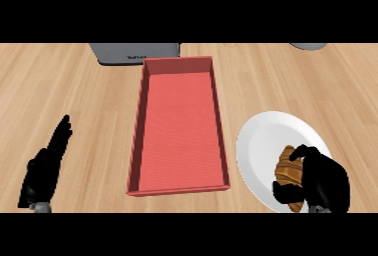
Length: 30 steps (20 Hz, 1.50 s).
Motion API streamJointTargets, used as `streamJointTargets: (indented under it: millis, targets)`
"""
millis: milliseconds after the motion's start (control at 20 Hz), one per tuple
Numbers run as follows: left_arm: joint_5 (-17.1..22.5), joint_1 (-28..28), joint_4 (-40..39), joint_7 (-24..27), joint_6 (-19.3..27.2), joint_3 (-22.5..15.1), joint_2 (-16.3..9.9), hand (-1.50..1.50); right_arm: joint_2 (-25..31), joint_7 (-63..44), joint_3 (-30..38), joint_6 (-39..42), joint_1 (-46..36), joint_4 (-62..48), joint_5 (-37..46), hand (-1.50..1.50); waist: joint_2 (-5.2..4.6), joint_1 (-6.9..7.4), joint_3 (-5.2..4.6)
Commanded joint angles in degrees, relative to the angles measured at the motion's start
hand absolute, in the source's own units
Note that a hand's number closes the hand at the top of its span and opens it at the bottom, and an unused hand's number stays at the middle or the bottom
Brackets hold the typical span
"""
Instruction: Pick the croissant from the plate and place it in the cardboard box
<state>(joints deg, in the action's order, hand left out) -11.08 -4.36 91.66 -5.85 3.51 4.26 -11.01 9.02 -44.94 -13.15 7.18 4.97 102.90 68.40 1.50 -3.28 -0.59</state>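
Croissant [289,172]: on plate [266,135], right hand [325,180] fingers curled around it; box [179,127] left of fingers, unfilled. Left hand [46,167]: fingers straight, resting.

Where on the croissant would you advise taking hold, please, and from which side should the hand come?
Probably across its middle. The croissant lies lengthwise on the white plate, long axis running toward and away from the robot, so its narrow width fits between thumb and fingers. Come from above on its right: the right hand is already there, curled around it, and the red box lies to the left.
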Motion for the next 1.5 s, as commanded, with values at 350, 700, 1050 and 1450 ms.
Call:
streamJointTargets:
  millis: [350,700,1050,1450]
  targets:
    - [0.66,2.46,-0.84,0.08,-1.37,0.24,-0.57,0.00,-8.89,-19.07,-25.80,1.62,6.43,31.40,21.86,1.50,-0.88,2.23,0.42]
    - [-2.09,6.39,-3.30,-1.18,0.17,-1.90,1.27,0.00,-8.99,-26.74,-37.89,4.80,-9.29,33.38,24.89,1.50,-1.46,3.28,0.46]
    - [-0.27,3.61,-3.70,3.30,-2.13,-0.10,-0.45,0.00,-8.97,-33.86,-30.54,4.77,-27.38,24.02,14.59,1.50,-1.62,4.55,0.41]
    - [0.57,5.14,-3.16,1.10,-2.94,0.02,-0.34,0.00,-8.99,-32.21,-15.48,-0.03,-41.85,6.56,1.78,1.50,-1.78,5.52,0.49]
